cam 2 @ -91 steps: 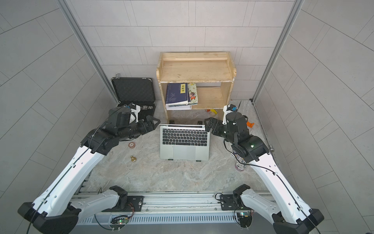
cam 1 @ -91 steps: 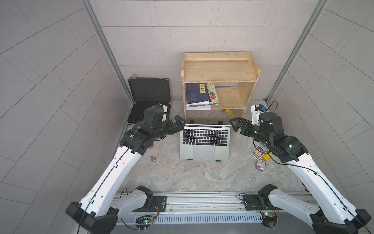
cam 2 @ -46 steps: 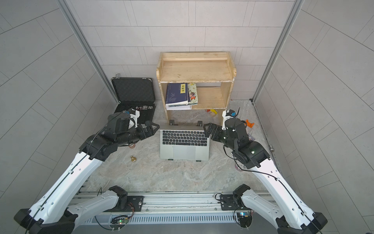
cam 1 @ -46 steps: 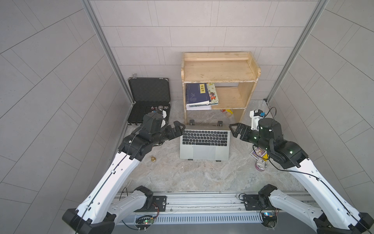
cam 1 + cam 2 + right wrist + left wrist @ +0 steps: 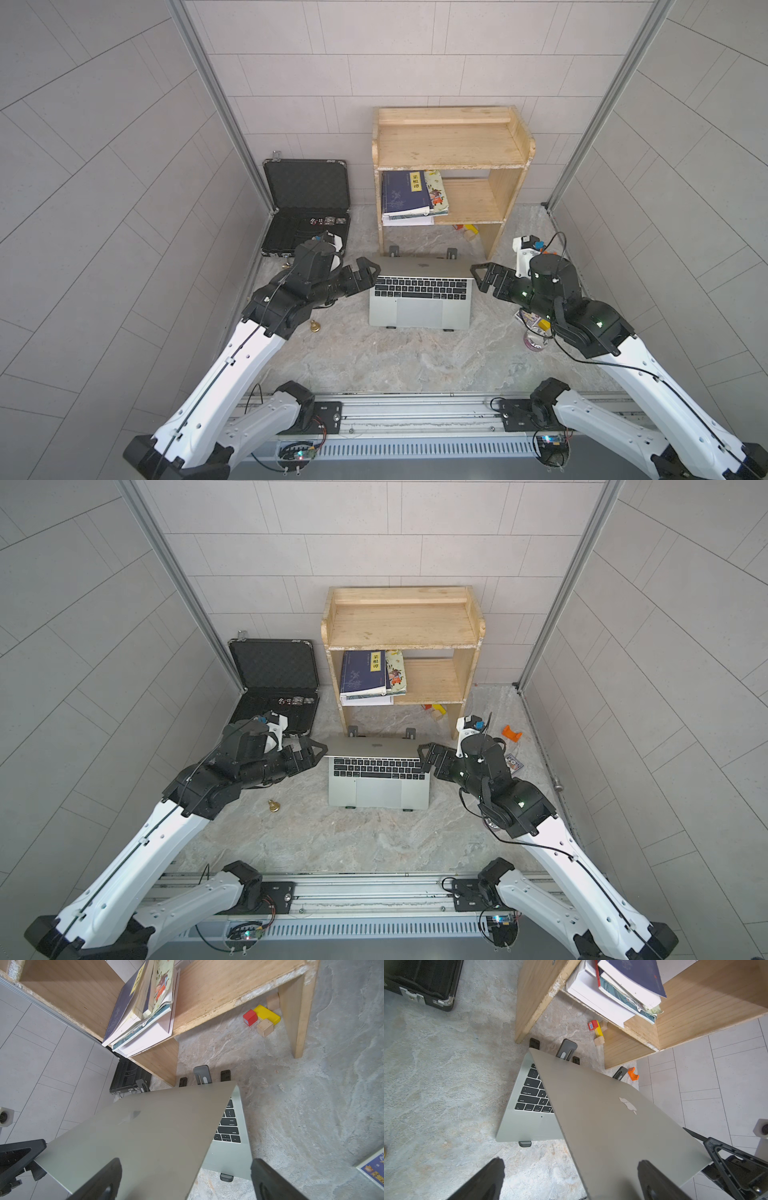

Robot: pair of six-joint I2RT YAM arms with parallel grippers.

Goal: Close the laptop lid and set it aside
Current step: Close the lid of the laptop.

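Note:
The silver laptop (image 5: 419, 309) sits on a black folding stand (image 5: 451, 252) in mid-table, shown in both top views. The laptop lid (image 5: 419, 266) leans forward over the keyboard, its apple-logo back (image 5: 612, 1126) facing up. My left gripper (image 5: 365, 272) is open at the lid's upper left corner. One of its fingers (image 5: 656, 1182) is over the lid's back, the other (image 5: 483, 1180) is beyond the side edge. My right gripper (image 5: 482, 278) is open at the upper right corner, straddling that edge (image 5: 145, 1136) the same way.
A wooden shelf (image 5: 449, 137) with books stands right behind the laptop, with coloured blocks (image 5: 261, 1018) under it. An open black briefcase (image 5: 307, 216) lies at the back left. A small brass bell (image 5: 314, 327) is front left. Cards and a tape roll (image 5: 534, 332) lie under my right arm.
The lid has tipped further forward over the keyboard. Both open grippers came forward and down with its top corners.

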